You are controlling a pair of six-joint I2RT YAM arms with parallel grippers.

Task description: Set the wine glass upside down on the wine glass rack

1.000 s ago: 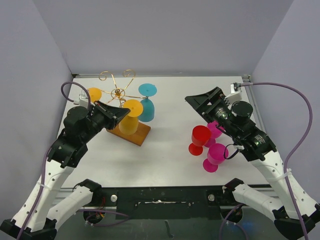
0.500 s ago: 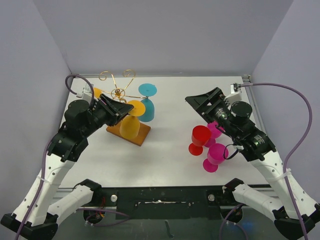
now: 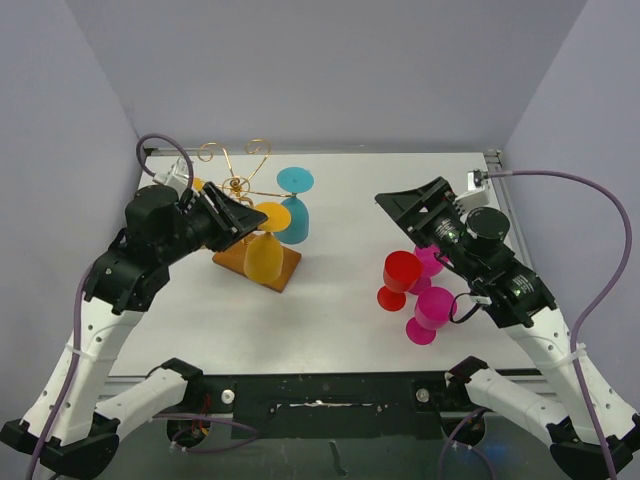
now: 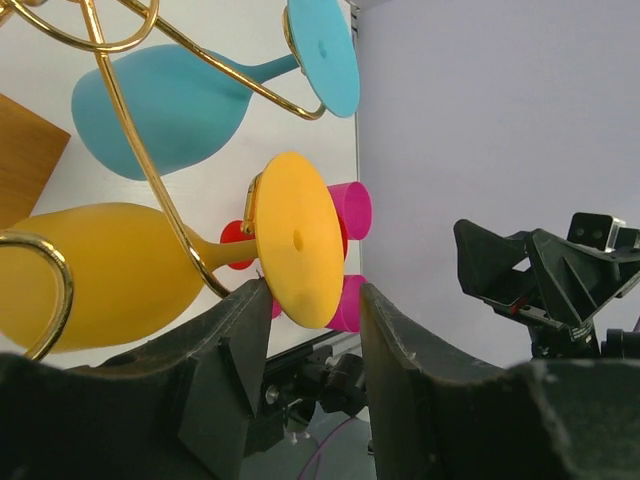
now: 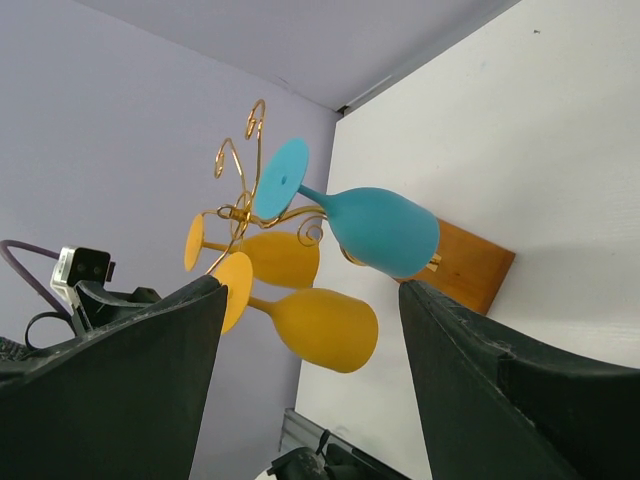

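The gold wire wine glass rack (image 3: 236, 186) stands on its wooden base (image 3: 286, 267) at the back left. A yellow wine glass (image 3: 264, 256) hangs upside down from one arm, its foot (image 4: 296, 240) caught in the wire. A teal glass (image 3: 293, 218) and a second yellow glass (image 5: 280, 256) hang there too. My left gripper (image 3: 244, 222) is open. Its fingertips (image 4: 243, 318) flank the lower edge of the yellow foot without clamping it. My right gripper (image 3: 413, 205) is open and empty, raised at the right and facing the rack.
A red glass (image 3: 400, 275) and two magenta glasses (image 3: 432, 310) (image 3: 431, 256) stand on the white table (image 3: 340, 320) under the right arm. Grey walls close the back and sides. The rack also shows in the right wrist view (image 5: 240, 190).
My left arm has stayed almost in place, with the fingers staying at the yellow foot. The yellow glass bowl has settled slightly lower. The right arm has drifted slightly right.
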